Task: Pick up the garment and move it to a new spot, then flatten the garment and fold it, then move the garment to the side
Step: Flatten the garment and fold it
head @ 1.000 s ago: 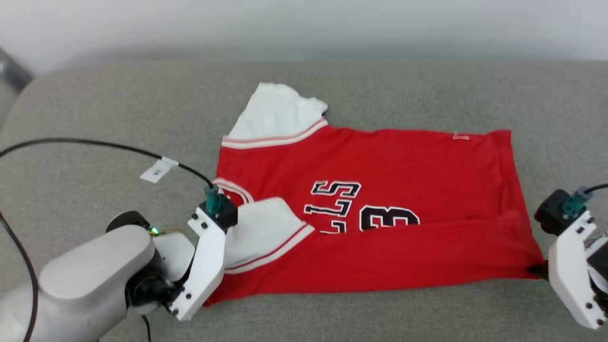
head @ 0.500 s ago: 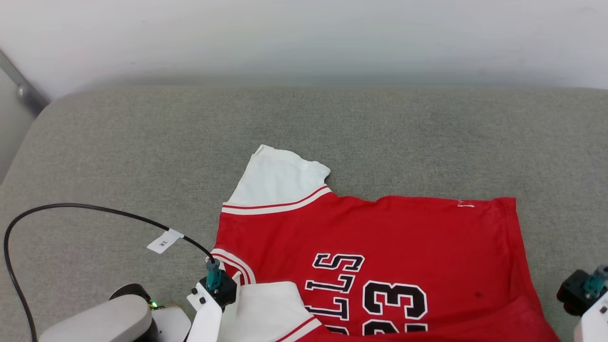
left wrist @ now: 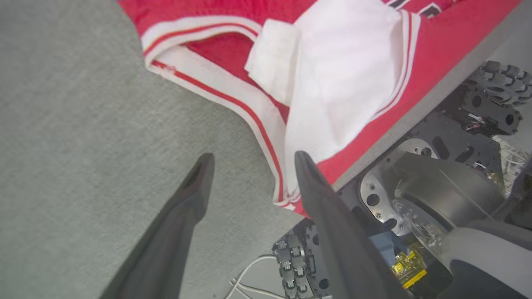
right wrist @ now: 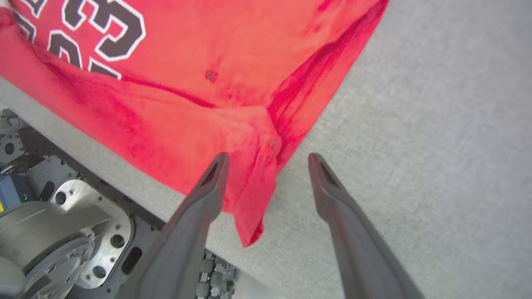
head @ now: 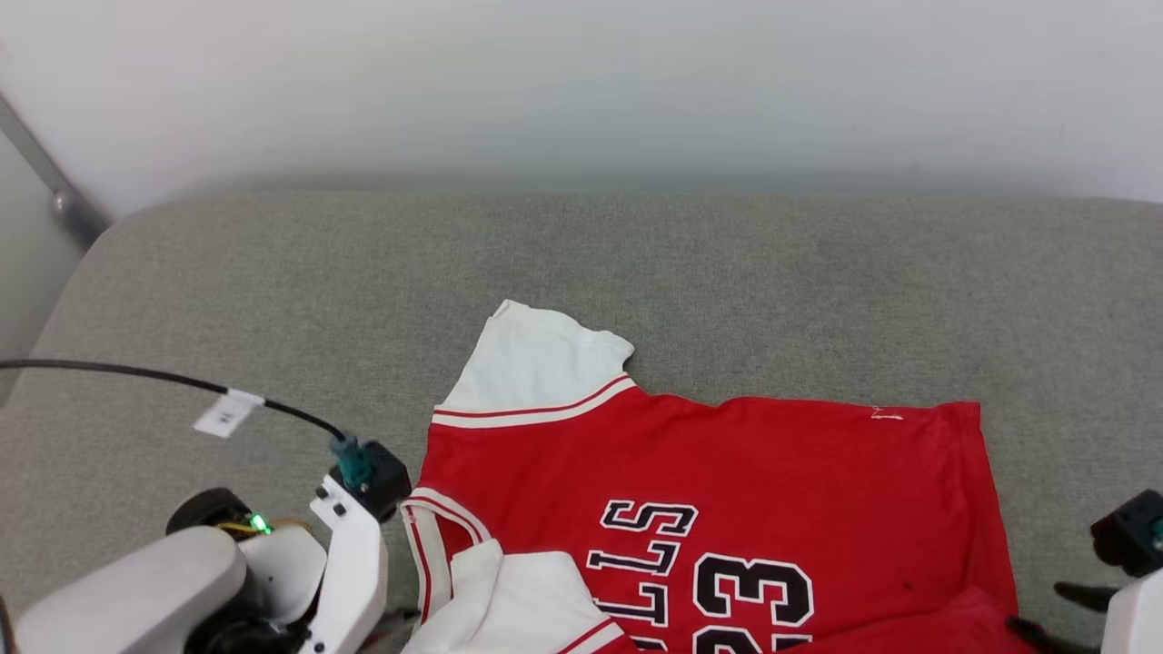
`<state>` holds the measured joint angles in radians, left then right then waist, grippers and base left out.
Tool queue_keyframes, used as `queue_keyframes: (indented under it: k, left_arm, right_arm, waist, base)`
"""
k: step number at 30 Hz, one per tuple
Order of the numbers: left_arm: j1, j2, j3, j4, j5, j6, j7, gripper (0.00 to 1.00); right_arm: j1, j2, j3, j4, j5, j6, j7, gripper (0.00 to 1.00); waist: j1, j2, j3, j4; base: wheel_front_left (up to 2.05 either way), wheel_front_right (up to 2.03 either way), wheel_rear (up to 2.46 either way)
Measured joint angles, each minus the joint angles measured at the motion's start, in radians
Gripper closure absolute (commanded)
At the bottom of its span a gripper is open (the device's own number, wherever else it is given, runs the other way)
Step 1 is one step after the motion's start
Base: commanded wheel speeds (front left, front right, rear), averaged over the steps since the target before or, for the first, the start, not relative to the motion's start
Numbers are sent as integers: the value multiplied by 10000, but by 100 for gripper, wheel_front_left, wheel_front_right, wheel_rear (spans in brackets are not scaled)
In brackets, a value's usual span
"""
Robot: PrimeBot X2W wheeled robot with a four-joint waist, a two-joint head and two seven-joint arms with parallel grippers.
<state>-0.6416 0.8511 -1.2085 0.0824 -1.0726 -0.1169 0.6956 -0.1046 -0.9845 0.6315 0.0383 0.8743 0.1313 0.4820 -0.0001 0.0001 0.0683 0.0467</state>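
Both claws stand wide and empty: the left claw (left wrist: 252,155) beside the striped trim, the right claw (right wrist: 268,155) over the near right corner. The garment (head: 709,472) lies on the grey cushion (head: 636,254) at its near edge, near strip folded over. Risk: a finger snagging loose cloth would undo the fold or drag it off.

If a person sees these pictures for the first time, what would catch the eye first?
First the red jersey, with black-and-white lettering and white sleeves, lying on the grey cushion, its near edge folded over. Then the open left tool beside its striped trim and the open right tool at a red corner, neither gripping the cloth.
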Motion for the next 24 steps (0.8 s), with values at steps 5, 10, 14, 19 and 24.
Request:
queue_keyframes:
  k: [5, 10, 14, 19, 24]
  left_arm:
    - [-636, 523, 769, -606, 573, 313, -1034, 0]
    - [-1539, 245, 1492, -127, 1778, 1007, -2508, 0]
    - [-2038, -13, 1599, 477, 2192, 1051, -2763, 0]
    - [-3102, -683, 1881, 1603, 2219, 989, -2550, 0]
    - [-4295, -1323, 2318, 2924, 1480, 802, -1578, 0]
  right_arm:
    - [462, 587, -1877, -259, -1020, 0, -1647, 0]
    - [896, 2485, -4610, -842, -3020, 0, -3639, 0]
    - [1152, 3632, -5620, -1444, -3894, 0, -4337, 0]
    - [1529, 5267, -6472, -2541, -4916, 0, -5093, 0]
    - [1667, 6351, -6690, -3237, -5484, 0, -5551, 0]
  waist:
    - [-1, 0, -312, -64]
    - [0, 0, -86, -300]
    - [0, 0, 191, -431]
    - [1, 0, 844, -684]
    - [1, 0, 1690, -982]
  base:
    - [0, 0, 0]
    - [0, 0, 0]
    - [0, 0, 0]
    - [0, 0, 0]
    - [0, 0, 0]
